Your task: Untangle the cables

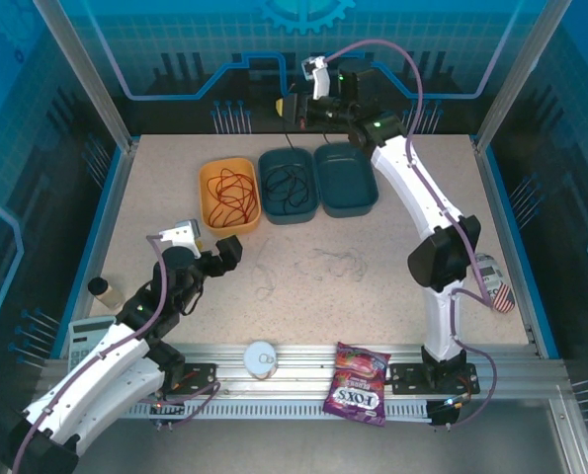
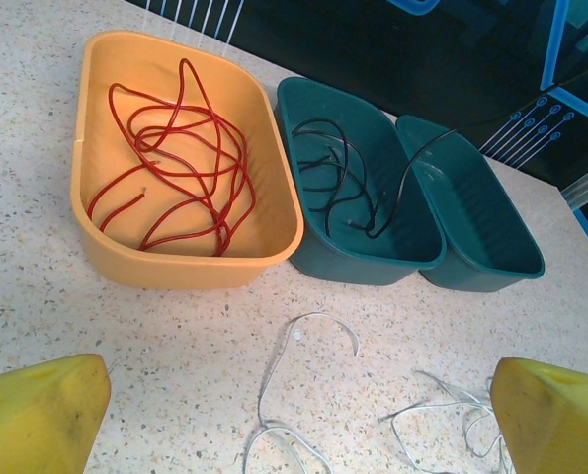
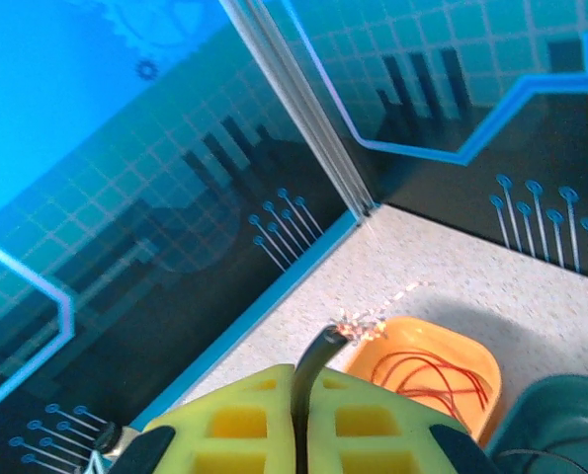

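**Holding a black cable end beyond three trays**

On the near metal rail lie a glossy purple sweet bag (image 1: pixel 358 385) and a round white disc (image 1: pixel 261 356). A small capped bottle (image 1: pixel 103 289) stands near the left edge. Just beyond, the left gripper (image 2: pixel 295 420) hangs over the speckled tabletop (image 2: pixel 37 296), its blunt yellow pads (image 2: pixel 37 415) spread wide and gripping nothing. Ahead of it, thin white cables (image 2: pixel 294 385) lie in loose, pale curls on the bare table.

Farther on, three smooth, round-cornered plastic trays sit close side by side.
- The orange tray (image 2: pixel 96 212) on the left holds a red cable (image 2: pixel 180 163) in overlapping loops.
- The middle teal tray (image 2: pixel 373 267) holds a black cable (image 2: pixel 338 183), with one strand rising off toward the right.
- The right teal tray (image 2: pixel 491 262) sits against the middle one.

At the far wall, the right gripper (image 3: pixel 300 415) is closed. Its ribbed yellow pads pinch the black cable's end.
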Tool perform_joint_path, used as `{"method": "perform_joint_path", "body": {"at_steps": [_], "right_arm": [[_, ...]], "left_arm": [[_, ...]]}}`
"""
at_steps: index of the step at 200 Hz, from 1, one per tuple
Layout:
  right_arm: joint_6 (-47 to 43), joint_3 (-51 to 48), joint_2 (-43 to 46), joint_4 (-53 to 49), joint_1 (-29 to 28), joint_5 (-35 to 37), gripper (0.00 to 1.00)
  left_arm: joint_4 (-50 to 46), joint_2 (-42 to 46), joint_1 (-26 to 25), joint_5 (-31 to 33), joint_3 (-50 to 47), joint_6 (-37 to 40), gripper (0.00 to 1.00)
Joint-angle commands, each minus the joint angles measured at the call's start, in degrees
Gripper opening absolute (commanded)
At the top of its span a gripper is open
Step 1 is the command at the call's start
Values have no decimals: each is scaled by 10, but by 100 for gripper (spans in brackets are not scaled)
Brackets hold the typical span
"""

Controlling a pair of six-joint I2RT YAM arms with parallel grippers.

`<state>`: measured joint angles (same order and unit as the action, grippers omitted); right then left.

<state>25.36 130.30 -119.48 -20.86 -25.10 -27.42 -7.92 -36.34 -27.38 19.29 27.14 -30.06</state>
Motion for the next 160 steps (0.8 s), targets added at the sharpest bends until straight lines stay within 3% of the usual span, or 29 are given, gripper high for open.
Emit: {"method": "perform_joint_path", "body": {"at_steps": [1, 78, 160], "right_arm": [[-7, 16, -17, -17, 4, 49, 9], [-70, 22, -84, -97, -23, 288, 8], [-103, 54, -157, -122, -53, 266, 8]], "left_arm": [[-10, 7, 1, 10, -5, 2, 99], [-2, 3, 1, -2, -6, -1, 99], [4, -9, 2, -10, -6, -3, 99]]}}
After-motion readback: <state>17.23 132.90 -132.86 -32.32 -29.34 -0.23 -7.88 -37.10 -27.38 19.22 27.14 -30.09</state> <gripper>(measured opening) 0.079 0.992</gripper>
